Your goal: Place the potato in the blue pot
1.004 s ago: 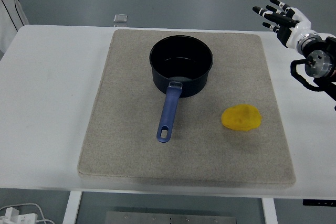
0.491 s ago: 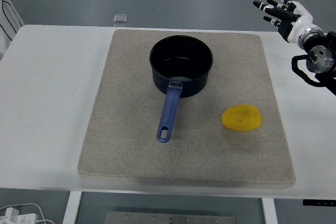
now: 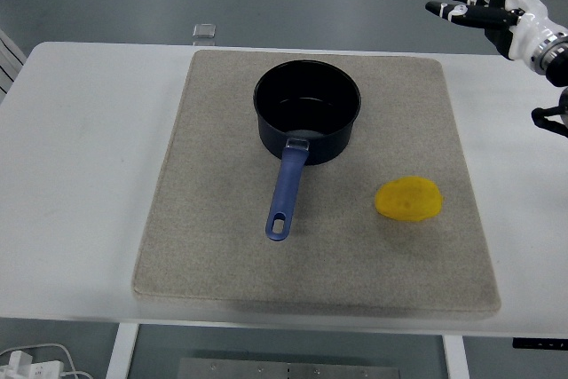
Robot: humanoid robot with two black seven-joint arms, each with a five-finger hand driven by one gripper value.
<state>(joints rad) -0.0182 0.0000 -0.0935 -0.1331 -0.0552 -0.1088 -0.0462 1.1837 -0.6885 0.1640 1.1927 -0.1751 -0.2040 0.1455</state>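
A yellow potato [image 3: 408, 200] lies on the right part of a beige mat [image 3: 213, 246]. A dark blue pot [image 3: 307, 111] stands empty at the mat's middle back, its blue handle [image 3: 285, 195] pointing toward the near edge. My right hand [image 3: 475, 4] is raised at the picture's upper right, beyond the table's far right corner, fingers spread and holding nothing. It is well above and to the right of the potato. My left arm is out of view.
The mat lies on a white table [image 3: 80, 157]. A small clear object [image 3: 205, 32] sits at the table's far edge behind the mat. Cables and a white plug [image 3: 27, 363] show on the floor at the lower left.
My right hand has moved up and to the right, away from the table, and turned so its fingers point left. The potato and pot have not moved.
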